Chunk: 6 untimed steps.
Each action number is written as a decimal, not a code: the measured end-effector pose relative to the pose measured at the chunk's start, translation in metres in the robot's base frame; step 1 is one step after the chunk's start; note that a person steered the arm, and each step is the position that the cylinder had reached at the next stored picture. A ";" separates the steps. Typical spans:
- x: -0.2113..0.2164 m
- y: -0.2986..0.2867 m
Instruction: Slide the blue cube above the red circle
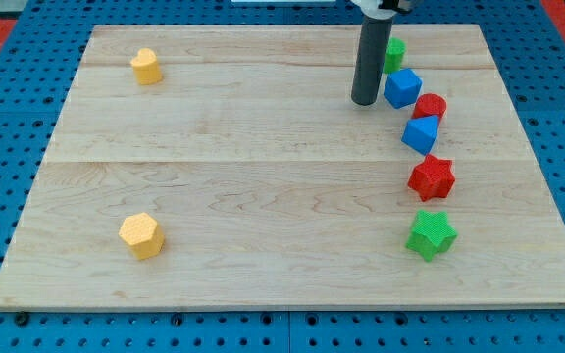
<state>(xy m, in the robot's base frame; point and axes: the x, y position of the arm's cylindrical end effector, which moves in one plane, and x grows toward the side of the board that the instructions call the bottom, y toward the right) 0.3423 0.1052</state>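
Near edge of the wooden board (pixel 263 196): green star (pixel 431 234), yellow hexagon (pixel 141 235). Farther: red star (pixel 432 177), a blue block (pixel 421 134), red circle (pixel 430 106). Blue cube (pixel 401 88) touches the circle's upper-left; my tip (pixel 365 100), a plain rod without pincer, stands just left.

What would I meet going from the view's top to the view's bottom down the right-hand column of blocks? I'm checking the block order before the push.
Green block → blue cube → red circle → blue triangle → red star → green star. My tip sits just left of the blue cube.
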 end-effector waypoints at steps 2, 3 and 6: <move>-0.017 0.006; -0.019 0.015; -0.021 0.013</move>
